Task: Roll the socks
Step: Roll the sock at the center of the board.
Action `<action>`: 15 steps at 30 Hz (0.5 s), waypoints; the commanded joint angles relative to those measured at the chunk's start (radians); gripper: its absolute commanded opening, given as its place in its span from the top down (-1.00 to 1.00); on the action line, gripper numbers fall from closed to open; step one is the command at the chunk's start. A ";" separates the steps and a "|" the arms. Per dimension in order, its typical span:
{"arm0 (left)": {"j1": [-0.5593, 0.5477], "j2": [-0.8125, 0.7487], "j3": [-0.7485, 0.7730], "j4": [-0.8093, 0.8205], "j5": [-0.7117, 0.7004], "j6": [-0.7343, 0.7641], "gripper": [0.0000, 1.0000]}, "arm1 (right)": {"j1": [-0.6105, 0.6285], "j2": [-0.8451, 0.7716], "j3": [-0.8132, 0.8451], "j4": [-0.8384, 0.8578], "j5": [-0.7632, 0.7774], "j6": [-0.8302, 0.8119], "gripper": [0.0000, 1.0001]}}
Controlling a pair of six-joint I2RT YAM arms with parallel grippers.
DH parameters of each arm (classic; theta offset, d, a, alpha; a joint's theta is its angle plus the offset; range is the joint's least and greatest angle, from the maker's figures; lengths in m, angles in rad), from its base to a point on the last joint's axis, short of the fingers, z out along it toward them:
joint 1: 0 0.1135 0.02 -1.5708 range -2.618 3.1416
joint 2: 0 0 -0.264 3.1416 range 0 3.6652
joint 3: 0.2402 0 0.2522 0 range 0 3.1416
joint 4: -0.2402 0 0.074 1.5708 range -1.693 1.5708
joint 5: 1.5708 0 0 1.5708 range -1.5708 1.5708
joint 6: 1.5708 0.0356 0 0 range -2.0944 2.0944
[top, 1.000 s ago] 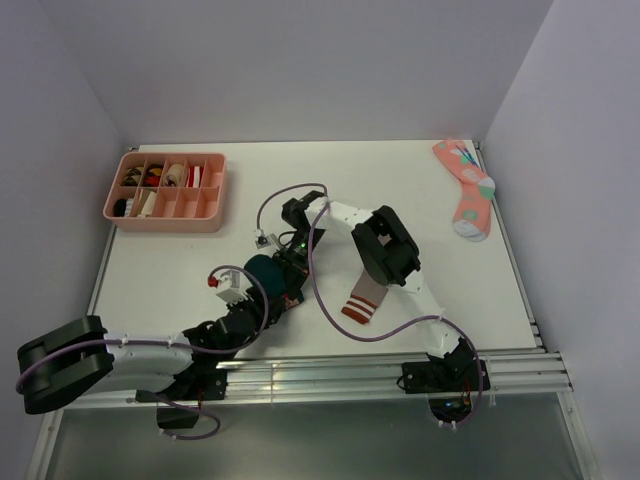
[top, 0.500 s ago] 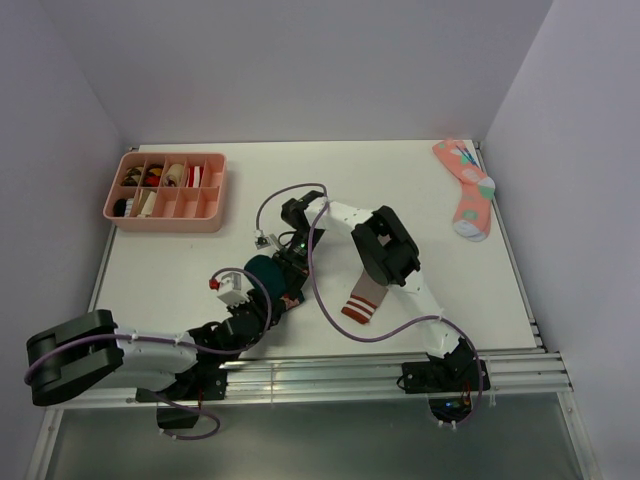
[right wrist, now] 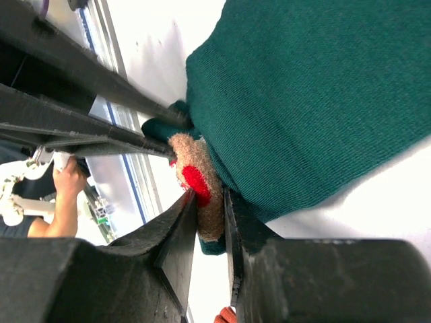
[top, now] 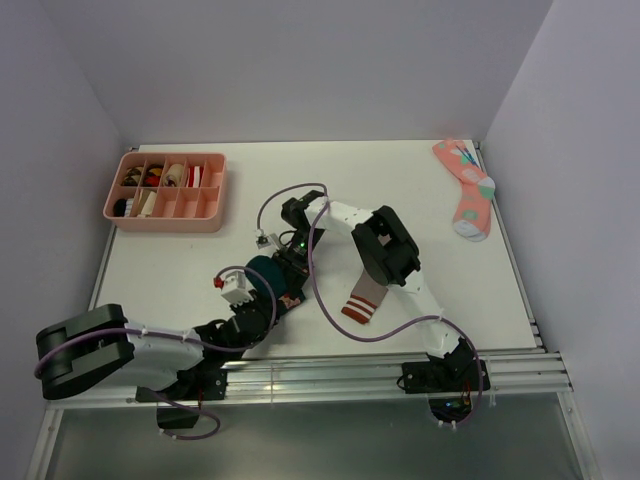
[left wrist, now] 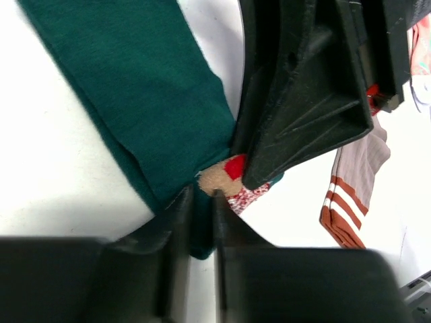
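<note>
The dark green sock (top: pixel 265 272) lies bunched between the two arms. In the left wrist view its fabric (left wrist: pixel 148 87) runs down into my left gripper (left wrist: pixel 201 195), whose jaws stand narrow, pinched on the sock's folded edge. The tan and red bear motif (left wrist: pixel 225 176) shows just beyond them. My right gripper (right wrist: pixel 211 202) is shut on that same end of the green sock (right wrist: pixel 316 101), clamping the bear motif (right wrist: pixel 199 185). The taupe sock with the striped cuff (top: pixel 363 298) lies flat to the right, untouched.
A coral-pink spotted sock (top: pixel 467 190) lies at the far right edge. A pink divided tray (top: pixel 213 205) holding small items stands at the back left. The right arm's cable (top: pixel 318 290) loops over the table near the socks.
My left gripper has narrowed onto the green sock's edge, and the left arm's elbow has shifted right. The right gripper stays on the sock.
</note>
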 commanded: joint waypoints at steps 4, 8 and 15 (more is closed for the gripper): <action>-0.016 0.060 0.006 -0.247 0.139 0.016 0.98 | 0.012 -0.047 -0.050 0.195 0.106 0.035 0.36; -0.016 0.090 0.053 -0.288 0.158 0.025 0.99 | 0.011 -0.074 -0.075 0.229 0.103 0.065 0.26; -0.003 0.073 0.071 -0.356 0.222 -0.004 0.99 | -0.036 -0.195 -0.171 0.354 0.102 0.122 0.04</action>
